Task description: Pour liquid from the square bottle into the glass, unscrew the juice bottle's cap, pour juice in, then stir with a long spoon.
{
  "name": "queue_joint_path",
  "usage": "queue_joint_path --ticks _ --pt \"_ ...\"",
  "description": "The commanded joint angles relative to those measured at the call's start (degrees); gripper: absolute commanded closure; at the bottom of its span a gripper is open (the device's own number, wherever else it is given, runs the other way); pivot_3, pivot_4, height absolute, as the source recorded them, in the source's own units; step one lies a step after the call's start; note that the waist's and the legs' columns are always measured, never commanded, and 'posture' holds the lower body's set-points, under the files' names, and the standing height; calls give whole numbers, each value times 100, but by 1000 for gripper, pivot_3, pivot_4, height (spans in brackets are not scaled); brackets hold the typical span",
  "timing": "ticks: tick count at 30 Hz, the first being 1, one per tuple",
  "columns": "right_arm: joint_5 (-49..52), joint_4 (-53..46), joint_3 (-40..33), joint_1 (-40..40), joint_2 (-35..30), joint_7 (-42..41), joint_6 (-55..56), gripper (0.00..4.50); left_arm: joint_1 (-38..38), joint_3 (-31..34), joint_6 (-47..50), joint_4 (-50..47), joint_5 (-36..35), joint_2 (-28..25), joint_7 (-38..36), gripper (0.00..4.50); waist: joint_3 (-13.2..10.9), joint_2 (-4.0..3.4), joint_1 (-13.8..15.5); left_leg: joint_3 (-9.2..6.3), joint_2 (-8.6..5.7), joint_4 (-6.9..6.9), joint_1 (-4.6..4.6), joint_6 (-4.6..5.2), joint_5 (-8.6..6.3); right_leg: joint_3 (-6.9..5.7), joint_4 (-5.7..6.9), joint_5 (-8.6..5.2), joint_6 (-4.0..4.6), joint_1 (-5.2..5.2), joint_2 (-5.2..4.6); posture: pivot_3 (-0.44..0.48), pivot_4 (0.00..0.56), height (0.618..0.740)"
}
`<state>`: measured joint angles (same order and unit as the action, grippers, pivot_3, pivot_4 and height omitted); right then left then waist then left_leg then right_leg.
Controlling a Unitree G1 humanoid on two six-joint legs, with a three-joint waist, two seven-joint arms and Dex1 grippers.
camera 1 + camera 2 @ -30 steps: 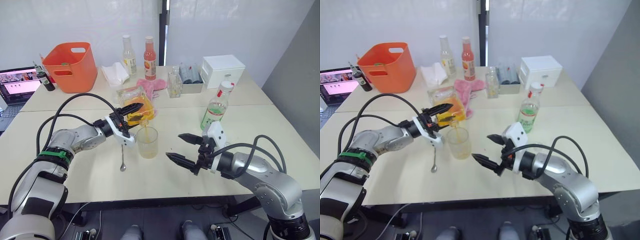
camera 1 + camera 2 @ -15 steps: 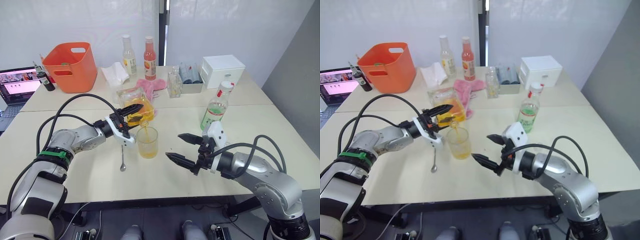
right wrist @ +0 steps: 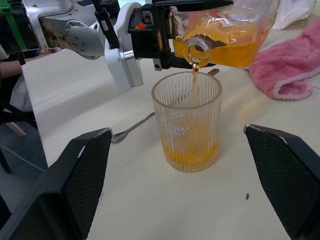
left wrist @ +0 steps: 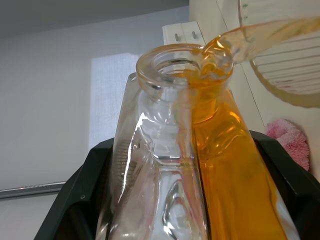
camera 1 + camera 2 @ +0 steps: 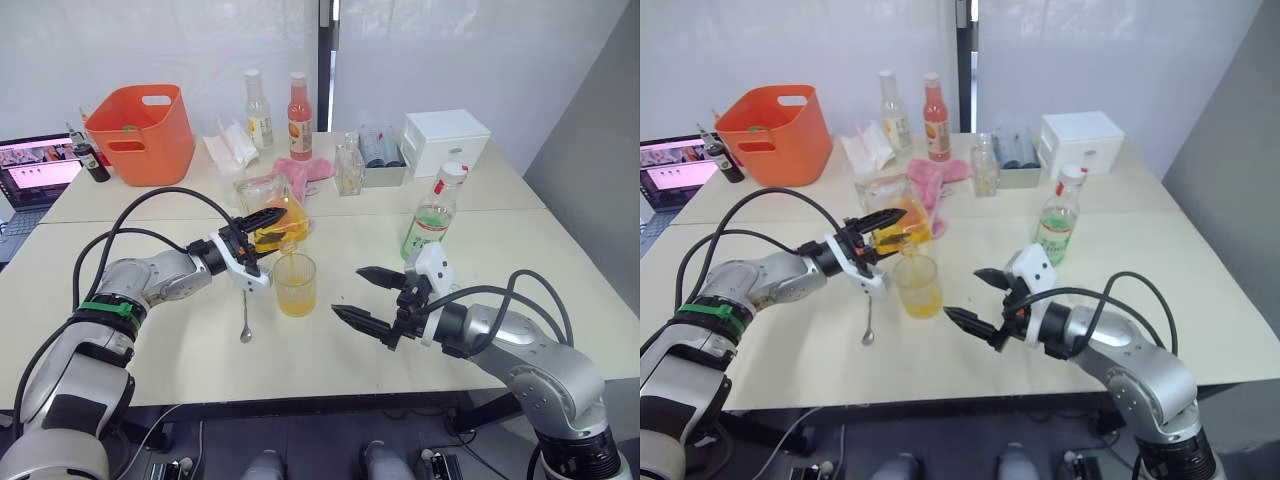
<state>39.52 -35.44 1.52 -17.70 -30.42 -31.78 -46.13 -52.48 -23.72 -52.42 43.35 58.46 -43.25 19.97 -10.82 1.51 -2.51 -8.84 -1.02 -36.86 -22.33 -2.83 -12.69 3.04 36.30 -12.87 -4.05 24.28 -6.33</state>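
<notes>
Square bottle (image 5: 268,212), pinched by your left gripper (image 5: 262,225), hides behind its fingers above the glass (image 5: 295,284); your right gripper (image 5: 366,295) gapes beside it.

Far back on the table (image 5: 560,250): an orange bucket (image 5: 142,135), two bottles (image 5: 299,103), a pink cloth (image 5: 303,173), a white box (image 5: 446,141). Laptop (image 5: 35,165) at left.

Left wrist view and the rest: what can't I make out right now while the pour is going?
- Clear ribbed glass tumbler: in the left wrist view cut off by the edge, so its fill level is hidden there.
- Thin silver long spoon: in the right wrist view its stem runs behind the tumbler.
- Green-and-white labelled juice bottle: label text too small to read in the head views.
- Square clear bottle of orange liquid: partly hidden behind the left tool's fingers.
</notes>
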Motion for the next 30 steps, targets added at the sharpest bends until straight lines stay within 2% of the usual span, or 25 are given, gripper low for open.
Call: queue_joint_path --ticks 1,4,10,24,28,30 --pt "75 -169 -126 -80 -27 15 59 0 -393 187 -12 -235 -180 -127 330 1678 0 0 1 0 0 0 0 0 0 0 0 0 0 0 0 0 150 739" --pt "67 -165 -123 -74 -29 16 64 0 -386 218 -65 -156 -327 -103 213 1678 0 0 1 0 0 0 0 0 0 0 0 0 0 0 0 0 150 739" --pt "32 -117 -90 -77 -28 0 83 0 -310 375 -336 65 -1261 -45 -586 1678 0 0 -5 0 0 0 1 0 0 0 3 0 0 1 0 0 150 739" --pt "-70 1 -22 -104 4 -86 169 0 -17 624 -400 -58 -2799 -93 -2041 1678 0 0 -9 0 0 -5 1 0 0 0 10 0 1 1 0 0 150 739" --pt "-99 86 -30 -208 18 -142 233 0 137 914 -143 -169 -3707 -44 -2780 1678 0 0 -23 0 0 -7 2 0 0 0 22 0 1 4 0 0 150 739" --pt "-97 131 -53 -286 15 -176 257 0 288 1204 349 -390 -4391 2 -3242 1678 0 0 -22 0 0 -9 7 1 0 1 40 0 1 5 -1 0 150 739"
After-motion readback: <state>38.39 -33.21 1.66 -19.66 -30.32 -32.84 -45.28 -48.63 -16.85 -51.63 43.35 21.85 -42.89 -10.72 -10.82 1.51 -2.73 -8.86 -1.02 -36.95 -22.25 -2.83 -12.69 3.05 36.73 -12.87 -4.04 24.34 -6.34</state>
